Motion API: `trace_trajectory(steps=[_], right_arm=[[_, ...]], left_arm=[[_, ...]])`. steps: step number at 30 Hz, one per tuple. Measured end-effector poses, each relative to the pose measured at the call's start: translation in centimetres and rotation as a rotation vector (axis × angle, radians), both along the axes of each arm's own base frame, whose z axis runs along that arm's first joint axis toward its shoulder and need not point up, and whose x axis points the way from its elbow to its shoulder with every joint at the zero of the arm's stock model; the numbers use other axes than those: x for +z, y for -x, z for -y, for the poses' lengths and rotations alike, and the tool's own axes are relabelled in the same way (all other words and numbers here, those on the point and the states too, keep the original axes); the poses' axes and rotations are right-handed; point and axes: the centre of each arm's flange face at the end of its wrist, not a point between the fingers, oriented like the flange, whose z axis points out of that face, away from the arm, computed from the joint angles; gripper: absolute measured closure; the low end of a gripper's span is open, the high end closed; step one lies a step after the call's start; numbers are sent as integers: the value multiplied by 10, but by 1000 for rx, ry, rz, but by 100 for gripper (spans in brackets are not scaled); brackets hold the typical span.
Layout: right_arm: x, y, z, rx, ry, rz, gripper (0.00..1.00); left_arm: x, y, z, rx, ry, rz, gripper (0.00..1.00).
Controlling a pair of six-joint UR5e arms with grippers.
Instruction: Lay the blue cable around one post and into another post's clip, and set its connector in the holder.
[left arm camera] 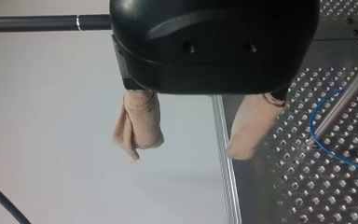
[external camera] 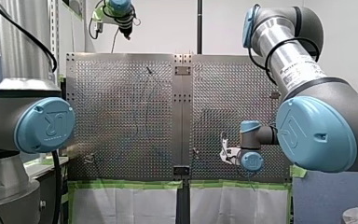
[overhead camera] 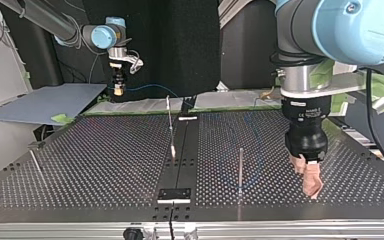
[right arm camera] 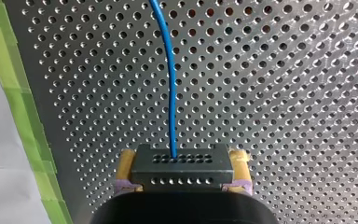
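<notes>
Post [overhead camera: 240, 167], nearest on surface [overhead camera: 105, 165]: cable [right arm camera: 170, 84] apparently looped round its base. Left claw [overhead camera: 306, 179], beside post: open, empty. Right claw [overhead camera: 118, 87], far beyond post: clamping connector [right arm camera: 182, 163]. Outstanding, by judgement: clipping, seating connector.

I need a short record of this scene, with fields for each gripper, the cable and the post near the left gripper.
left gripper: open, beige pads, nothing between them
right gripper: shut on the connector
blue cable: leaves the connector and runs ahead over the table
post: beside the left gripper; the cable curves at its foot
</notes>
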Motion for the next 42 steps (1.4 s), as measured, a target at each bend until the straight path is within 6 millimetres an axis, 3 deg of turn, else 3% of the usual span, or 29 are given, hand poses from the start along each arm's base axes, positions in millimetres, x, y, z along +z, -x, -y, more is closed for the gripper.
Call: trace_trajectory(steps=[42], right_arm=[[0, 1, 1, -1, -2, 1, 87]], left_arm=[[-1, 6, 12, -38, 48, 1, 0]])
